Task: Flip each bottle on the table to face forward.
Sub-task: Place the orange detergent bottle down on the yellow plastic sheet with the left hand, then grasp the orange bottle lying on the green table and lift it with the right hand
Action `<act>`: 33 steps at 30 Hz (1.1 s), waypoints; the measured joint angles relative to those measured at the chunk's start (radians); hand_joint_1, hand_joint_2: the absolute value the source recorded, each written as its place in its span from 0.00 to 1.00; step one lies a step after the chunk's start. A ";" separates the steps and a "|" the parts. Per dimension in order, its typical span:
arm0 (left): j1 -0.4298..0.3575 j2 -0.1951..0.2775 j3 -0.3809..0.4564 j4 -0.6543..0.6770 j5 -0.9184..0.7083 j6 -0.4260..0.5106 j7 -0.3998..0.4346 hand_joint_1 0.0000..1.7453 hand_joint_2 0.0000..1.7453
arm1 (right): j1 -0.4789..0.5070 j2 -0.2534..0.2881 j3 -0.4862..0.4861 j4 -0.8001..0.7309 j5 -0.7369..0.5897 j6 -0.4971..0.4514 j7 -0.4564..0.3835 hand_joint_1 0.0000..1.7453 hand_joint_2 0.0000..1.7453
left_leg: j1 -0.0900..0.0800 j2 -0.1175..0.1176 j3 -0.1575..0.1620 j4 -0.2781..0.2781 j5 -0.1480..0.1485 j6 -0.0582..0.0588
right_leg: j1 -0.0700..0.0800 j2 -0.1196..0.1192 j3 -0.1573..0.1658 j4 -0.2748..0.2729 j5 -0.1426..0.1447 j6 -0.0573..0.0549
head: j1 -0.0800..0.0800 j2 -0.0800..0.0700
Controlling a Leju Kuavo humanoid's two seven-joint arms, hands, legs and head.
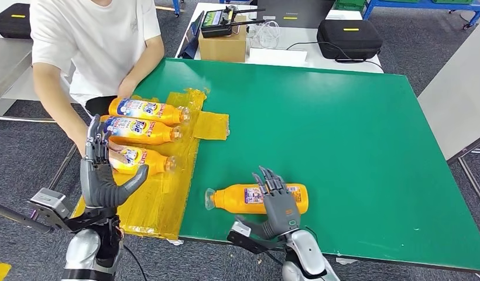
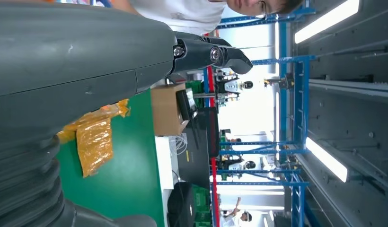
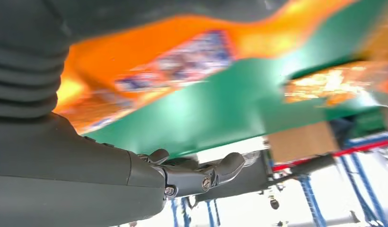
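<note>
While the right hand (image 1: 280, 206) rests on a bottle (image 1: 237, 198) near the table edge (image 1: 355, 253), the left hand (image 1: 103, 170) hovers open.

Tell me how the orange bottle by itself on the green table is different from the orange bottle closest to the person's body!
The lone bottle lies on bare green table with its cap pointing left; the far bottle lies on yellow plastic wrap with its cap pointing right. The robot's right hand rests on the lone bottle; the person's hand is at the far bottle's base. Both are orange, labelled and lying on their sides.
</note>
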 joint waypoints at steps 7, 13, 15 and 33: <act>0.029 -0.012 0.009 -0.037 -0.011 0.003 0.000 0.00 1.00 | 0.036 -0.084 -0.060 -0.114 0.078 0.060 0.045 0.00 1.00 | 0.000 0.000 0.000 0.000 0.000 0.000 | 0.000 0.000 0.000 0.000 0.000 0.000 | 0.000 0.000; 0.029 -0.018 0.012 -0.039 -0.011 -0.002 0.000 0.00 1.00 | 0.022 -0.110 -0.090 -0.112 0.049 0.113 0.050 0.00 1.00 | 0.000 0.000 0.000 0.000 0.000 0.000 | 0.000 0.000 0.000 0.000 0.000 0.000 | 0.000 0.000; 0.025 -0.018 0.012 -0.038 -0.011 -0.006 0.002 0.00 1.00 | 0.005 -0.112 -0.096 -0.087 0.016 0.130 0.035 0.00 1.00 | 0.000 0.000 0.000 0.000 0.000 0.000 | 0.000 0.000 0.000 0.000 0.000 0.000 | 0.000 0.000; -0.012 -0.018 -0.002 0.010 -0.009 -0.011 0.009 0.00 1.00 | -0.186 -0.093 -0.065 0.211 -0.078 0.256 -0.044 0.66 1.00 | 0.000 0.001 0.002 0.000 0.000 0.000 | 0.000 0.001 0.001 0.000 0.000 0.000 | 0.000 0.000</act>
